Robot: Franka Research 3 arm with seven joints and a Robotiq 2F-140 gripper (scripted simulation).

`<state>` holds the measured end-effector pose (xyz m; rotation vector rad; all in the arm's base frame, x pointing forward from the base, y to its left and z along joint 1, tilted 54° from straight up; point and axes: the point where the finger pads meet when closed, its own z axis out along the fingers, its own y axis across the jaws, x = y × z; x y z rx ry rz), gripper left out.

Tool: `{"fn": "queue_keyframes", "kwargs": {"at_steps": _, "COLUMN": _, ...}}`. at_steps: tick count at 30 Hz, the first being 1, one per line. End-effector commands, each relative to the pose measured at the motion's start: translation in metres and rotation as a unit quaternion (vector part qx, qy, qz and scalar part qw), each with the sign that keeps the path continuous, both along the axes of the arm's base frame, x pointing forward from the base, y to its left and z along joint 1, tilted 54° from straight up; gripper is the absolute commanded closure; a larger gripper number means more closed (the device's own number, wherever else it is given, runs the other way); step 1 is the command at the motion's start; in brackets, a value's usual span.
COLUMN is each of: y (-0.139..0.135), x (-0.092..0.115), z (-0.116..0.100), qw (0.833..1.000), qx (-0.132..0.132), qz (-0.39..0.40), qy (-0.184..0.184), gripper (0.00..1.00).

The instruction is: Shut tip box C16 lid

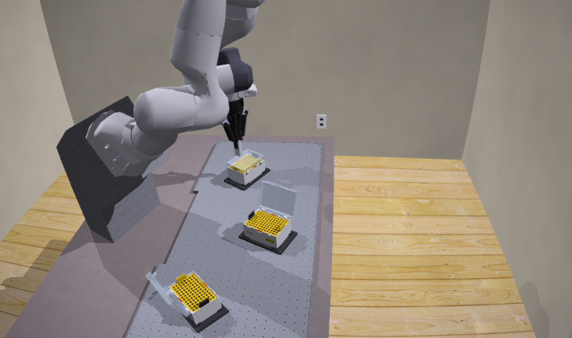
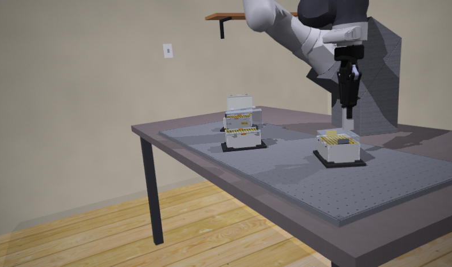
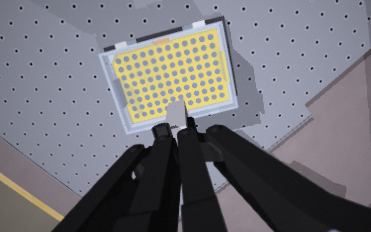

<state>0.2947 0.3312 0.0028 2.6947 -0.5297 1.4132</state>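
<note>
The tip box (image 1: pixel 246 167) at the far end of the grey breadboard has its clear lid lowered over the yellow insert. It also shows in the exterior view (image 2: pixel 338 147) and fills the top of the wrist view (image 3: pixel 171 82). I cannot read its stickers in any view. My gripper (image 1: pixel 237 150) is shut and empty and points straight down. Its pale fingertip (image 2: pixel 347 125) hangs just above the lid's long edge nearest the table's far end, as the wrist view (image 3: pixel 177 114) also shows. I cannot tell whether it touches the lid. The box sits flat in its black holder plate (image 1: pixel 246 178).
The middle tip box (image 1: pixel 267 224) has its lid standing upright and open. The near tip box (image 1: pixel 195 294) has its lid open, leaning back to the left. In the exterior view these two boxes (image 2: pixel 242 132) overlap. My grey base block (image 1: pixel 103 176) stands left of the breadboard.
</note>
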Motion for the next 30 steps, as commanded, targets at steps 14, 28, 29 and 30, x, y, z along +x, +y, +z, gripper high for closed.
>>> {"fn": "queue_keyframes", "kwargs": {"at_steps": 14, "y": 0.0007, "x": 0.0024, "z": -0.0030, "qw": 1.000, "qx": 0.003, "qz": 0.000, "qy": 0.000, "gripper": 1.00}}
{"fn": "queue_keyframes", "kwargs": {"at_steps": 28, "y": -0.0002, "x": 0.0058, "z": -0.0056, "qw": 1.000, "qx": 0.003, "qz": 0.000, "qy": 0.000, "gripper": 1.00}}
{"fn": "queue_keyframes", "kwargs": {"at_steps": 29, "y": -0.0002, "x": 0.0058, "z": -0.0056, "qw": 1.000, "qx": 0.003, "qz": 0.000, "qy": 0.000, "gripper": 1.00}}
{"fn": "queue_keyframes", "kwargs": {"at_steps": 30, "y": -0.0002, "x": 0.0060, "z": -0.0058, "qw": 1.000, "qx": 0.003, "qz": 0.000, "qy": 0.000, "gripper": 1.00}}
